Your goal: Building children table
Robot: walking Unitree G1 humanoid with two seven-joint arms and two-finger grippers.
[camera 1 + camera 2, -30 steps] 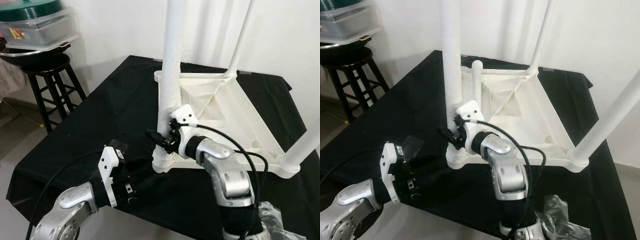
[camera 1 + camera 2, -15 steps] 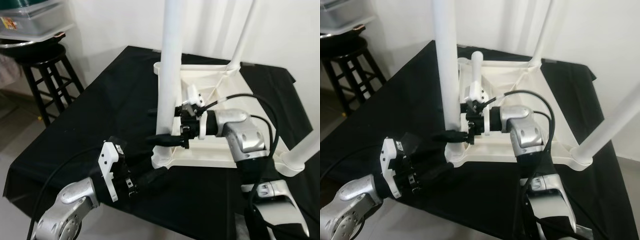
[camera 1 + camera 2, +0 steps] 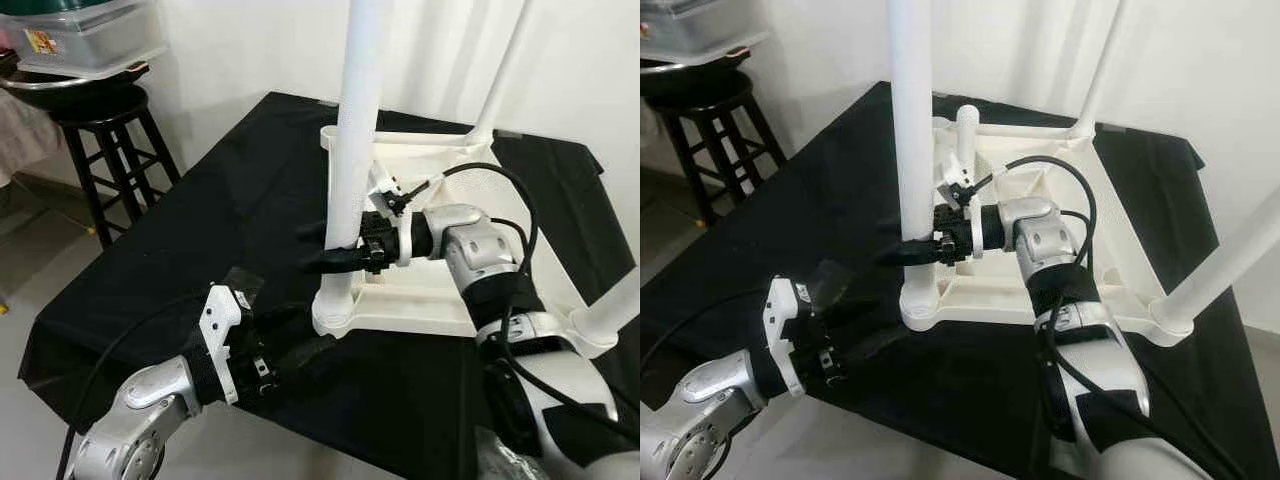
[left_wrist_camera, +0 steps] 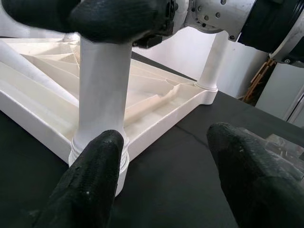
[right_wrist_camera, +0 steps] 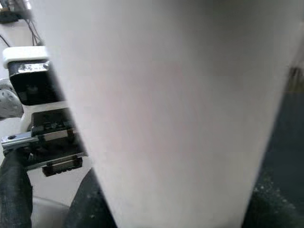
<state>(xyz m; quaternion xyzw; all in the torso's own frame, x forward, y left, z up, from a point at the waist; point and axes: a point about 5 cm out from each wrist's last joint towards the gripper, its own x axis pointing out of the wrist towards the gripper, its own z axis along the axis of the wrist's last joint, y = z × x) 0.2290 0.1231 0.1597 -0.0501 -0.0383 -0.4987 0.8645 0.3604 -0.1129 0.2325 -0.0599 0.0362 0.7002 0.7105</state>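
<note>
R end effector (image 3: 322, 257) has swung round from low on the near table leg (image 3: 352, 150) to clamp it level, just above its socket on the upturned tabletop (image 3: 440, 290) on the bench (image 3: 200, 230) — prob. seating/twisting it; L end effector (image 4: 161, 166) open, empty, just below-front.

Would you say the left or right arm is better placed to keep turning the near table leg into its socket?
Right, probably: the right gripper is clamped around the near leg; the left gripper sits open by the socket.

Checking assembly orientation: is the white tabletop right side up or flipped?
Flipped. The tabletop lies underside up on the black cloth, ribs showing, legs pointing up.
</note>
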